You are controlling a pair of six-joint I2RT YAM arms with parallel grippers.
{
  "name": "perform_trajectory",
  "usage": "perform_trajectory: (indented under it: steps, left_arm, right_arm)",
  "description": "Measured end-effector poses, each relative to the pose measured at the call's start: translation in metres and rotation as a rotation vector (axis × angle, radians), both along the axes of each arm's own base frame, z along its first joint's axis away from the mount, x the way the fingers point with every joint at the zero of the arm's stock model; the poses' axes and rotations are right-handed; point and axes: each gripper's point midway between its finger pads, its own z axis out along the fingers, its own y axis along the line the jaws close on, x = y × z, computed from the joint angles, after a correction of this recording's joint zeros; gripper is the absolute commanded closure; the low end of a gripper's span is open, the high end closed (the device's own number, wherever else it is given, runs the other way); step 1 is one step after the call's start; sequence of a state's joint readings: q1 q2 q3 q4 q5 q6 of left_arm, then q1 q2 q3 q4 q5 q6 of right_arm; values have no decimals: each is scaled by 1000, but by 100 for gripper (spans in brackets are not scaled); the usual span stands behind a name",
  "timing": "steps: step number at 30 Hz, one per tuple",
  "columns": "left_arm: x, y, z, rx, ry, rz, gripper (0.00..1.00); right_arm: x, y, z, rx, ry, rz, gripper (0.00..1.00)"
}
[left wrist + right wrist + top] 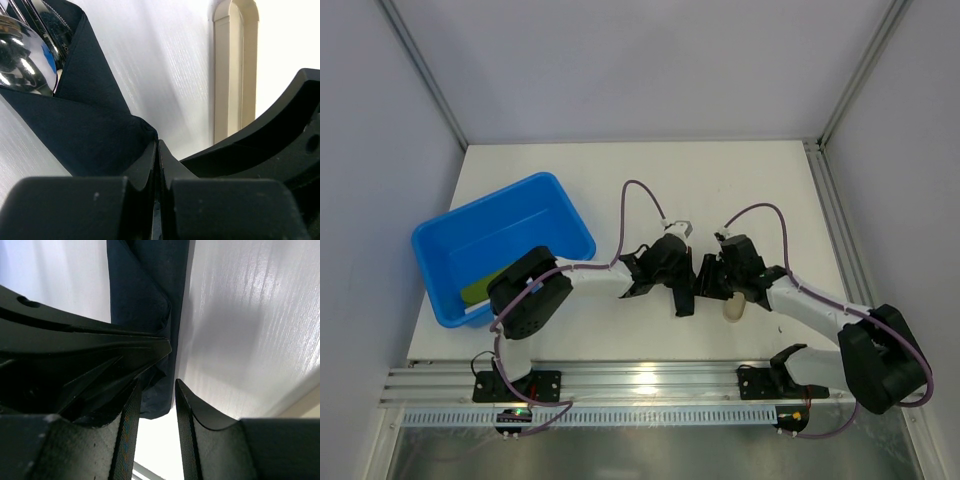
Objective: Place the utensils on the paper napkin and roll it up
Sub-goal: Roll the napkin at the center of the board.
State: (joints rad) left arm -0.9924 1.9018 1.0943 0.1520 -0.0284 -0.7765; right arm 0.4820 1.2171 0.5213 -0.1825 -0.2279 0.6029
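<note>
Left wrist: left pincer (158, 150) clamped shut on paper napkin (90, 135) fold, utensils (22, 60) tucked inside, mid counter (165, 75) nr near edge; right pincer (155, 405) narrowly parted, napkin in gap, not gripped. Risk: w/ one grip only, fold springs open, utensils slide out.

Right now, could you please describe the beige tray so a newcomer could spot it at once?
On the white table, look right of the blue tub to where the two arms meet. Beside the tip of the right arm is a shallow tray, the only beige thing among black parts.
</note>
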Motion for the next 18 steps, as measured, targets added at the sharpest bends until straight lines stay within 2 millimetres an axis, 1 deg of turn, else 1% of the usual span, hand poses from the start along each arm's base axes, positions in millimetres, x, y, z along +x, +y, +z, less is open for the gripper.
perform_trajectory:
  steps: [8, 12, 18]
  left_arm:
    - [1, 0, 0, 0, -1, 3, 100]
    - [2, 1, 0, 2, -2, 7, 100]
    - [4, 2, 0, 2, -5, 14, 100]
  right_arm:
    - [4, 0, -8, 9, 15, -28, 63]
    - [7, 2, -9, 18, 14, -37, 68]
    - [11, 3, -8, 32, 3, -50, 68]
